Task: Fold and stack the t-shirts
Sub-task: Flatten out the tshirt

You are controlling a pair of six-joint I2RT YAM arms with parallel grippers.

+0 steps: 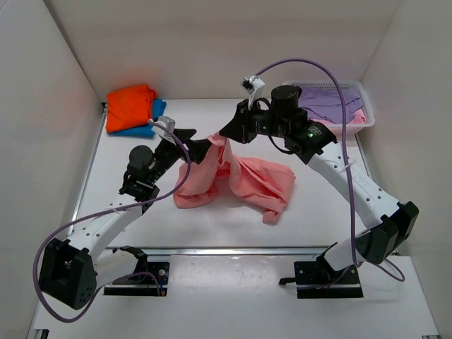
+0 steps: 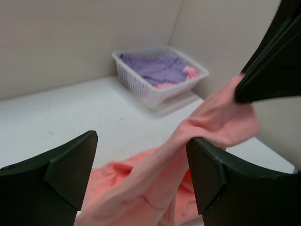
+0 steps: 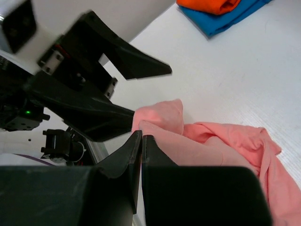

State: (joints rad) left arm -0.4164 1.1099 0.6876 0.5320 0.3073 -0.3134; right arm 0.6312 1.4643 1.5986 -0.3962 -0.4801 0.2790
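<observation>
A salmon-pink t-shirt (image 1: 244,180) lies crumpled mid-table with one edge lifted. My right gripper (image 1: 224,133) is shut on that raised edge and holds it above the table; the wrist view shows its jaws (image 3: 142,136) pressed together with pink cloth (image 3: 221,146) at the tips. My left gripper (image 1: 200,143) is open right beside it. A taut band of the pink cloth (image 2: 155,179) runs between its spread jaws (image 2: 142,139) and rests against the right finger (image 2: 211,174). A folded orange t-shirt (image 1: 131,104) lies on a blue one (image 1: 154,119) at the back left.
A white mesh basket (image 1: 357,126) at the back right holds a lavender shirt (image 1: 325,104) and some pink cloth; it also shows in the left wrist view (image 2: 146,92). White walls enclose the table on three sides. Purple cables loop off both arms.
</observation>
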